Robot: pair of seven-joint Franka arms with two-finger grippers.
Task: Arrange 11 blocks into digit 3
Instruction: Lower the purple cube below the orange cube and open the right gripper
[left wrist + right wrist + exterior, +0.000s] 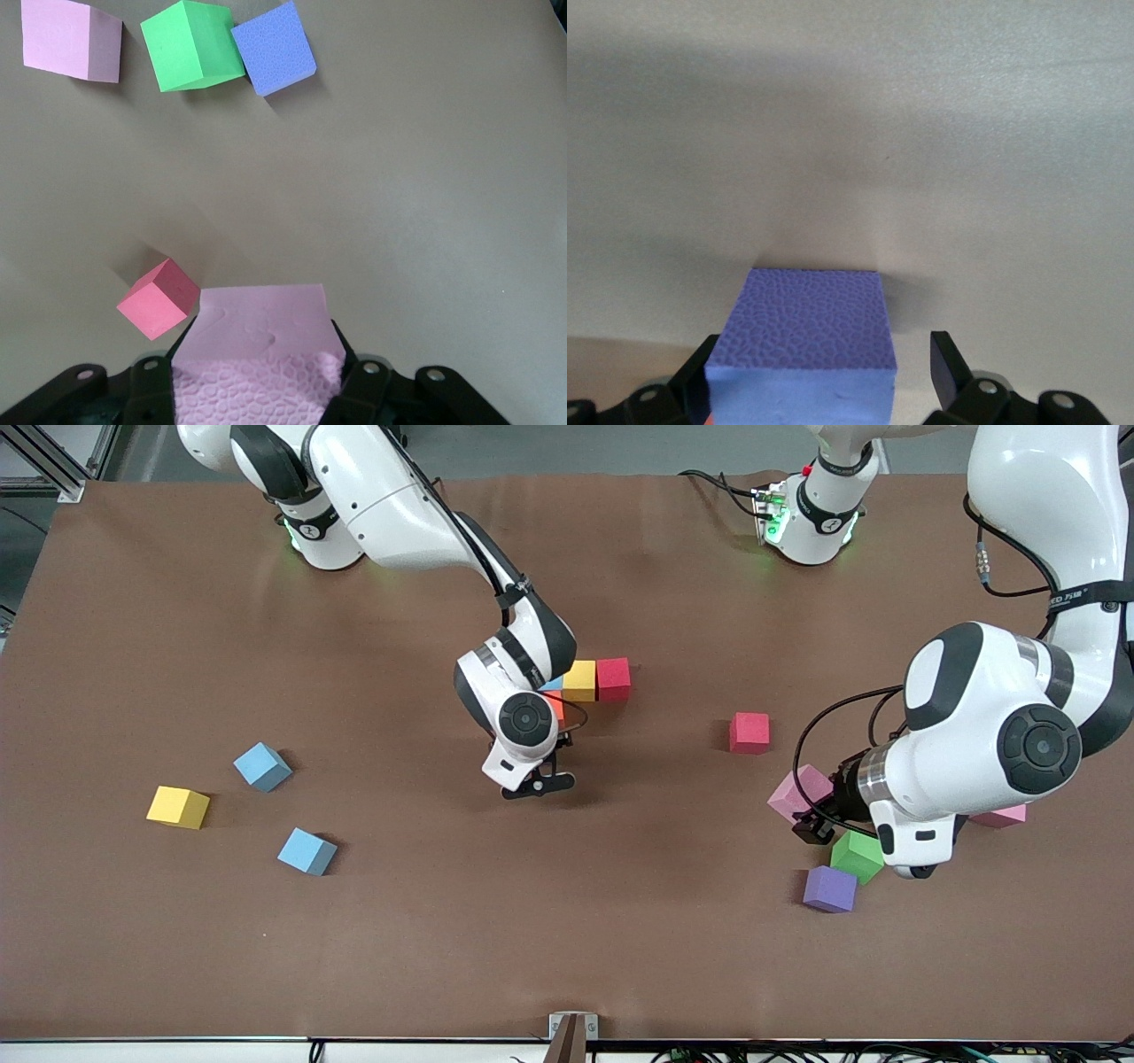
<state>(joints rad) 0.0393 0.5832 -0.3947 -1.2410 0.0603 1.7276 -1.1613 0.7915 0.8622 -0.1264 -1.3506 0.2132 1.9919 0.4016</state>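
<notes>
A short row of blocks lies mid-table: red (613, 679), yellow (580, 680), a blue one (554, 685) mostly hidden, and orange (556, 704) under the right wrist. My right gripper (536, 782) (824, 372) stands open around a purple block (806, 336) next to that row, with a gap beside one finger (952, 367). My left gripper (811, 819) (257, 376) is shut on a pink block (800, 793) (257, 323), high above the table at the left arm's end. Close by lie a green block (857, 855) (190, 44), a purple block (830, 888) (275, 57), another pink block (999, 815) (71, 40) and a red block (749, 732) (158, 298).
Toward the right arm's end, two blue blocks (262, 766) (306, 851) and a yellow block (178, 807) lie loose on the brown table (567, 921). A small bracket (572, 1032) sits at the table's nearest edge.
</notes>
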